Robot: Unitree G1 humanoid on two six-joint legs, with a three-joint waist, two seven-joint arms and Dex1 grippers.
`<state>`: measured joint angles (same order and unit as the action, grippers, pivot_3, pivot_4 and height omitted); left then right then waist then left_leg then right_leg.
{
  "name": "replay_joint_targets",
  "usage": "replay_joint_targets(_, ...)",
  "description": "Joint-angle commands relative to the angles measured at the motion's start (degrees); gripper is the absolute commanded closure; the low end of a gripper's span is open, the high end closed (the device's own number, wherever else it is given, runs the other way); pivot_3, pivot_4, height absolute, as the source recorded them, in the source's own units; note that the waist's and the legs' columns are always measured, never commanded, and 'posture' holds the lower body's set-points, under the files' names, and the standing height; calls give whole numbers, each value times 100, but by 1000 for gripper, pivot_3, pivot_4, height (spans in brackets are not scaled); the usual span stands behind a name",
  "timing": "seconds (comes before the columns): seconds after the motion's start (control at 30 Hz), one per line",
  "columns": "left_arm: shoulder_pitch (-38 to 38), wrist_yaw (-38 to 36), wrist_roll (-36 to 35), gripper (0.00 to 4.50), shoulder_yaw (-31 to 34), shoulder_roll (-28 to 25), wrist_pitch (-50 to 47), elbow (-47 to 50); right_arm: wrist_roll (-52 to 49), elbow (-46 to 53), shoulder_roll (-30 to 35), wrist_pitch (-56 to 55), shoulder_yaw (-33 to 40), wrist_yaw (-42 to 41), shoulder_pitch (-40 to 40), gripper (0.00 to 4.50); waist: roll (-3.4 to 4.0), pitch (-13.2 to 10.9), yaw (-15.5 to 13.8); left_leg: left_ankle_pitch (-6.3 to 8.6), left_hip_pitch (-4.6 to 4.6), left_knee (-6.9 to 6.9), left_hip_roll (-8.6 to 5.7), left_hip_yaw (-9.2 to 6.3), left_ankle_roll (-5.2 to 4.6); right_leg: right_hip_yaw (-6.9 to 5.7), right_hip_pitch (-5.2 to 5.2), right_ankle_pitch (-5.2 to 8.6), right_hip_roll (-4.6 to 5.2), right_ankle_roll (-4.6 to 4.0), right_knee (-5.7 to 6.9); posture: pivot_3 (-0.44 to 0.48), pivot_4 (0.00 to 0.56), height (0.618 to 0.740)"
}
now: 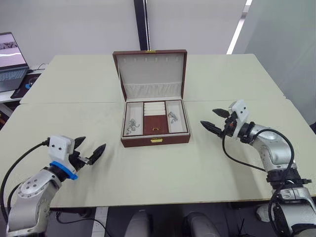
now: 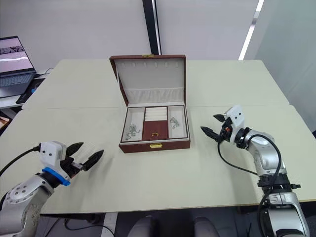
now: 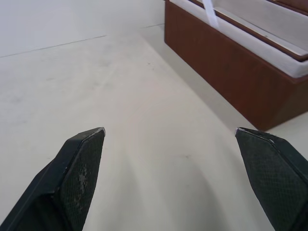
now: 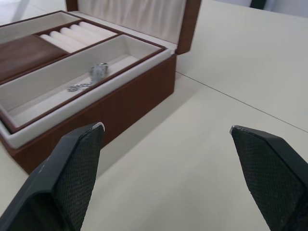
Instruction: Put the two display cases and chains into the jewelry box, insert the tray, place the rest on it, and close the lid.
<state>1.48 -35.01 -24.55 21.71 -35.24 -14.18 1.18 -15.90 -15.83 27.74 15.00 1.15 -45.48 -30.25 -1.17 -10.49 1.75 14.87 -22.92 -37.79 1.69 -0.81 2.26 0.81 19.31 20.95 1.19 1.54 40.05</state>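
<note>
The brown jewelry box (image 1: pixel 155 140) stands open in the middle of the table, its lid (image 1: pixel 150 74) upright. The cream tray (image 1: pixel 154 106) sits inside it, with ring rolls and a brown centre panel. One silver jewelry piece (image 1: pixel 132 126) lies in the tray's left compartment and another (image 4: pixel 96 72) in the right one. The display cases are hidden, and I cannot tell whether the silver pieces are the chains. My left gripper (image 1: pixel 92 144) hovers open left of the box, with nothing in it. Right of the box my right gripper (image 1: pixel 209 117) is open and likewise holds nothing.
A laptop (image 1: pixel 10 61) sits on a side desk at the far left. The pale table (image 1: pixel 158 173) runs wide on both sides of the box, with its front edge close to both arms.
</note>
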Motion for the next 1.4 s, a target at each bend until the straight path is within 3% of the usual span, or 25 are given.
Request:
replay_joint_targets(0.03, -631, 194, 329, 0, -31, -106, 174, -880, 180, -380, -117, -393, 82, 225, -228, 429, 0, 0, -2, 0, 0, 0, -1, 1, 0, 1, 0, 0, 0, 0, 0, 0, 150, 740)
replay_joint_targets(0.07, -797, 168, 420, 0, -113, -115, 211, -1118, 202, -491, -170, -459, 70, 230, -274, 639, 0, 0, -2, 0, 0, 0, -1, 1, 0, 0, 0, 0, 0, 0, -2, 0, 150, 740)
replay_joint_targets(0.17, -1451, 287, 725, 618, -330, 1, 481, -1922, 316, -800, -356, -644, -28, 276, -470, 1708, -1, 0, -2, 0, -3, 1, -2, 7, 0, 4, 4, 0, 1, 0, -5, 0, 150, 740)
replay_joint_targets(0.37, -2297, -29, 1002, 2453, -816, 268, 912, -2923, 509, -1238, -760, -862, -296, 167, -874, 3408, -1, 0, 2, -1, -9, -1, 2, 11, 1, 4, 15, -1, 0, 1, -1, 0, 150, 740)
replay_joint_targets(0.5, -2687, -426, 830, 3713, -1020, 526, 763, -3035, 609, -1221, -925, -812, -493, -21, -951, 4499, -1, 0, 0, -1, -12, -2, 1, 11, 2, 4, 16, -1, 1, 1, 1, 0, 150, 740)
replay_joint_targets(0.6, -2832, -567, 823, 4494, -1180, 716, 623, -2904, 641, -1157, -952, -743, -623, -158, -929, 4500, -1, 0, -8, -1, -19, -8, -1, 10, 3, 3, 19, -1, 4, 1, 1, 0, 150, 740)
replay_joint_targets(1.03, -2534, -1208, 756, 4494, -1611, 1020, -39, -1907, 344, -229, -1047, 33, -783, -650, -521, 4500, -1, 0, -10, -2, -36, -8, 1, 9, 4, 3, 36, -1, 3, 2, 1, 0, 150, 740)
replay_joint_targets(1.4, -647, -967, 414, 4494, -1662, 994, -954, 550, -104, 2051, -685, 1325, -1002, -822, 955, 4500, 3, 4, 5, 2, -39, -2, 2, 7, 1, 5, 35, -1, 3, 2, -10, 0, 150, 740)
